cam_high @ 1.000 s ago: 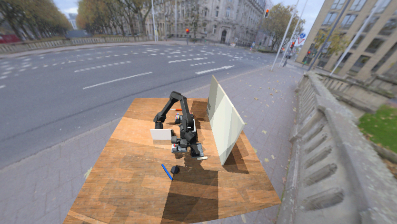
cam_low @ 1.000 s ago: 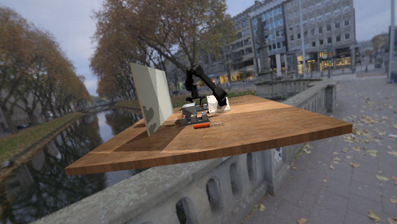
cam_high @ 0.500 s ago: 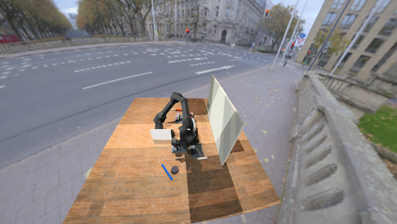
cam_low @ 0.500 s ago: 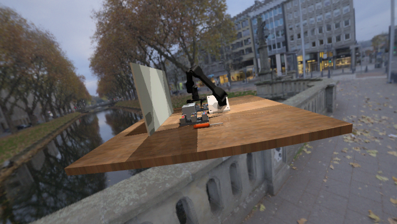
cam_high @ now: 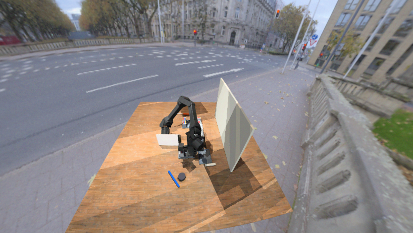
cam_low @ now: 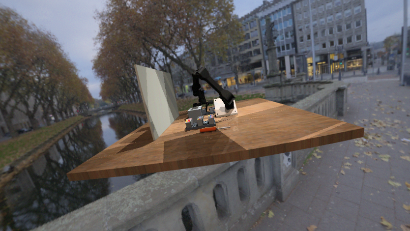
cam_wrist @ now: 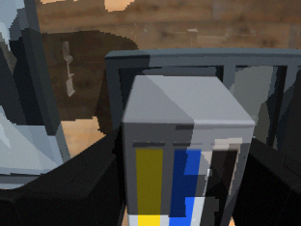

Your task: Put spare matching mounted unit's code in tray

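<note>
The spare with yellow, blue and black stripes (cam_wrist: 169, 183) stands between the fingers of my gripper (cam_wrist: 176, 132) (cam_high: 186, 150) (cam_low: 206, 108), which is shut on its two sides. Its lower end is out of view, so I cannot tell if it still rests in the front rack (cam_wrist: 193, 52) (cam_high: 184, 158). The grey tray (cam_wrist: 42, 92) (cam_high: 205, 162) lies beside that rack, at the left in the wrist view. A larger grey box (cam_low: 194, 113), apparently the mounted unit, stands behind the other rack's spares (cam_low: 188, 122) (cam_low: 211, 118); no code is readable.
A large pale panel (cam_high: 231, 124) (cam_low: 159, 100) stands beside the tray. A white plate (cam_high: 167, 140) (cam_low: 219, 110) stands near the arm's base. A red screwdriver (cam_low: 208, 129) (cam_high: 185, 114), a blue pen (cam_high: 173, 178), a dark disc (cam_high: 181, 176) and a small pale bar (cam_high: 211, 164) lie on the table.
</note>
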